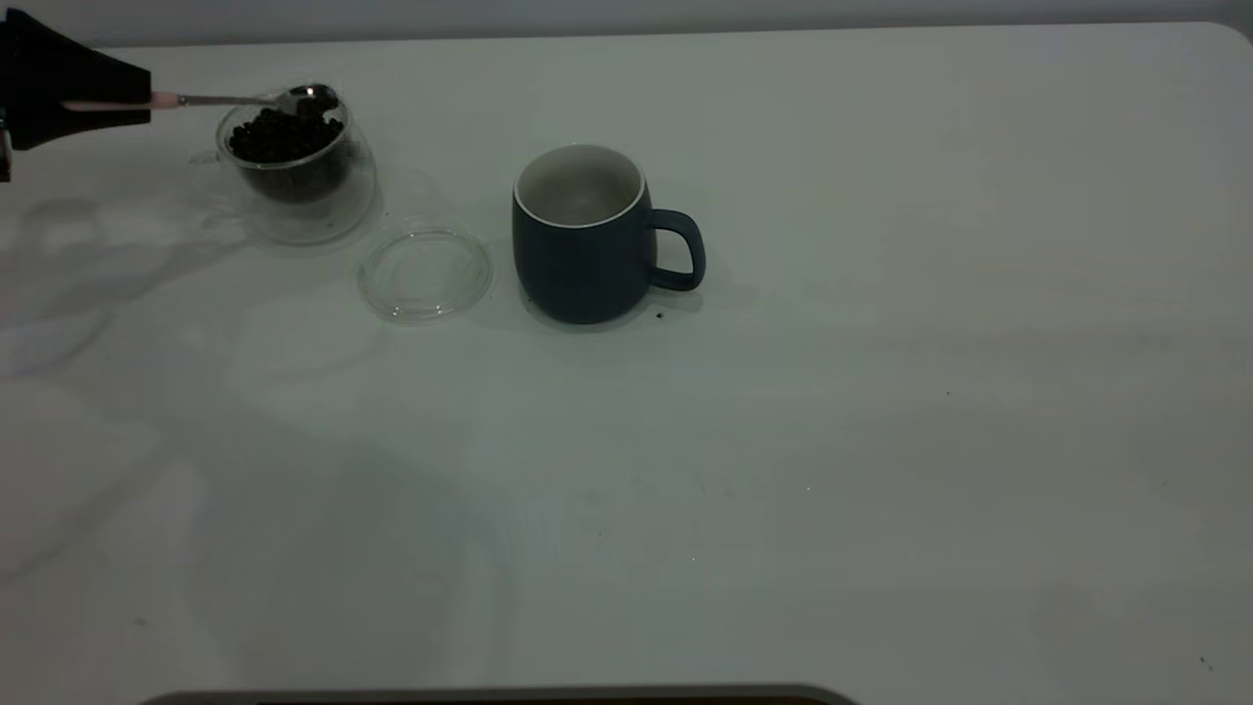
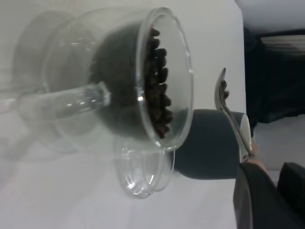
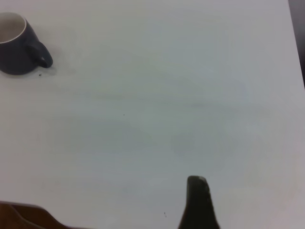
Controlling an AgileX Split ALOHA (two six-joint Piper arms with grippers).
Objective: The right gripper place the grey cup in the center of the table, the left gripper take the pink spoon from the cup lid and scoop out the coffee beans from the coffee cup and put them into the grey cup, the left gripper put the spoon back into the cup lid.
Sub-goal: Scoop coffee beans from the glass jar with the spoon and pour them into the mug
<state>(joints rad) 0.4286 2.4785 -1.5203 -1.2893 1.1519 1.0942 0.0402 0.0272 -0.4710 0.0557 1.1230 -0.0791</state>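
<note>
We see left gripper (image 1: 147, 100) clamping pink spoon (image 1: 245, 99) over coffee cup (image 1: 294, 171), beans scooped; next, carry beans to grey cup (image 1: 582, 235). Right gripper (image 3: 198, 200): can't tell.

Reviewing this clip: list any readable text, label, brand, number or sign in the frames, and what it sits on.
None: no view shows any readable text.
The grey cup: plain glaze, no print.
The coffee cup and the cup lid: clear glass, unmarked.
The pink spoon, held in the left gripper: no marking visible.
The table: only tiny dark specks, not characters.
</note>
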